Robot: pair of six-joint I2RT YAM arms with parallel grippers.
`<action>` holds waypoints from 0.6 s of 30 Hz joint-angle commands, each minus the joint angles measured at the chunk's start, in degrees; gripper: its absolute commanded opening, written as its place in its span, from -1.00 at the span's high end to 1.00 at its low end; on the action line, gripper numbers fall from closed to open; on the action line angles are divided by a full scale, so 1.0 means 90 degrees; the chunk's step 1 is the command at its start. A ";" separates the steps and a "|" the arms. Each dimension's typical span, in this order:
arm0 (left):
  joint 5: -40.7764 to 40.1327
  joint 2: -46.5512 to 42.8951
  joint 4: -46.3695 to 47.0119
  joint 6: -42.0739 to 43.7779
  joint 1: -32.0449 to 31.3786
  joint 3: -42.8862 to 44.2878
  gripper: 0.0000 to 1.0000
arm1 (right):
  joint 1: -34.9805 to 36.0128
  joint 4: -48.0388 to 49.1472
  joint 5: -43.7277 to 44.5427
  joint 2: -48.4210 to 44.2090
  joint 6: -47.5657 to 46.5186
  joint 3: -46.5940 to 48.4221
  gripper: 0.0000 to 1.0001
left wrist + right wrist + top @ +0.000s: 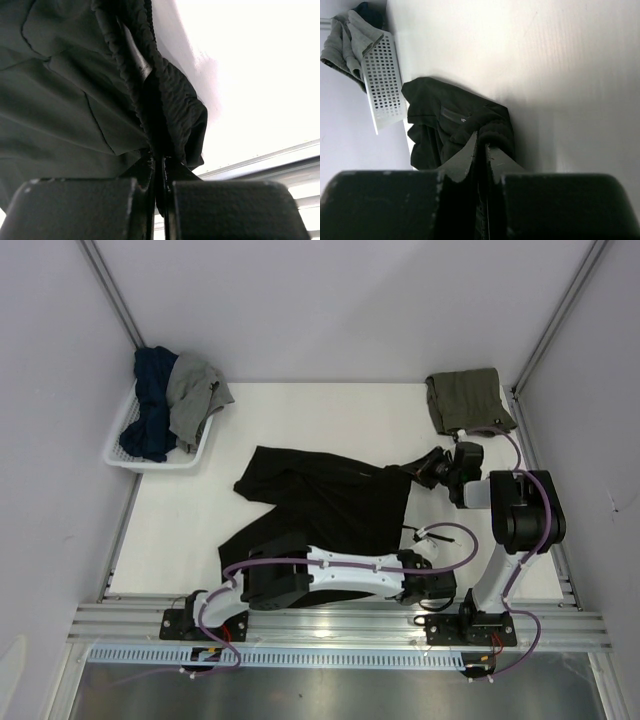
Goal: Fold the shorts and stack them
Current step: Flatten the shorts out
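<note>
The black shorts (325, 495) lie spread across the middle of the table. My left gripper (432, 585) is shut on their waistband near the front edge; the gathered band (170, 95) rises from between the jaws. My right gripper (432, 466) is shut on the far right corner of the same shorts (455, 125), with bunched cloth between the jaws. The olive-green shorts (468, 400) lie folded at the far right corner of the table.
A white basket (160, 445) with dark blue and grey clothes stands at the far left; it also shows in the right wrist view (382, 80). Metal rails (340, 625) run along the near edge. Walls close in on both sides.
</note>
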 commanded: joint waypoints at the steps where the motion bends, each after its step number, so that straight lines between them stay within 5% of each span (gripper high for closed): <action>1: 0.0010 -0.0209 -0.0457 0.0119 -0.0275 0.0231 1.00 | -0.0018 -0.0388 0.0288 -0.0204 -0.0234 0.0662 0.87; 9: -0.0108 -0.2142 -0.0574 0.0693 -0.0207 -0.0179 1.00 | 0.0343 -0.5354 0.2114 -0.1269 -0.1251 0.3265 1.00; 18: 0.0360 -0.4202 -0.0965 0.1475 -0.0197 0.0172 1.00 | 0.0178 -0.8075 0.2379 -0.1943 -0.1339 0.5867 1.00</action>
